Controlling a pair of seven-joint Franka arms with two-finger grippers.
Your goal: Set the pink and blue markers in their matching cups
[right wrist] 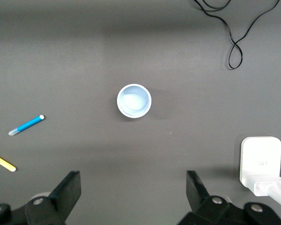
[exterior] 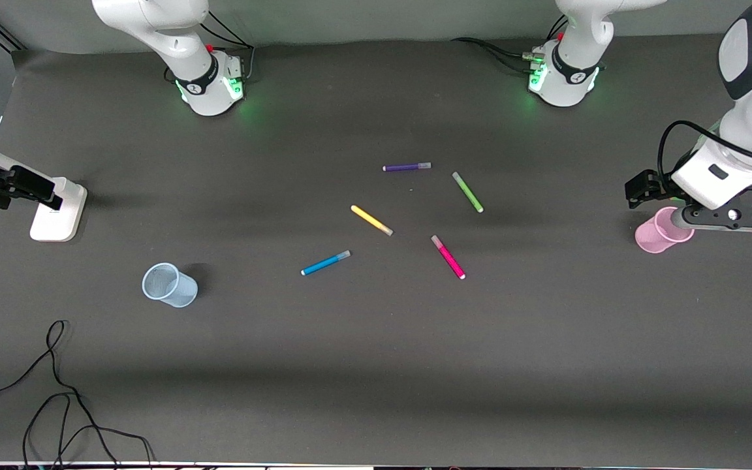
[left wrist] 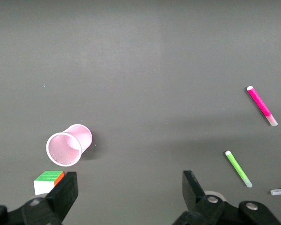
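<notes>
The pink marker (exterior: 448, 256) and the blue marker (exterior: 326, 263) lie flat mid-table, apart from each other. The pink one also shows in the left wrist view (left wrist: 262, 105), the blue one in the right wrist view (right wrist: 26, 124). The pale blue cup (exterior: 168, 285) stands toward the right arm's end, open side up (right wrist: 134, 101). The pink cup (exterior: 657, 234) stands at the left arm's end (left wrist: 68, 144). My left gripper (exterior: 732, 219) hangs open and empty over the table beside the pink cup (left wrist: 129, 180). My right gripper (exterior: 7, 183) is open and empty, high over the right arm's end (right wrist: 133, 180).
A yellow marker (exterior: 371, 220), a green marker (exterior: 467, 192) and a purple marker (exterior: 407, 167) lie mid-table. A white desk lamp (exterior: 57, 210) sits under my right gripper. A black cable (exterior: 56, 391) loops near the front edge. A small colour cube (left wrist: 48, 182) sits beside the pink cup.
</notes>
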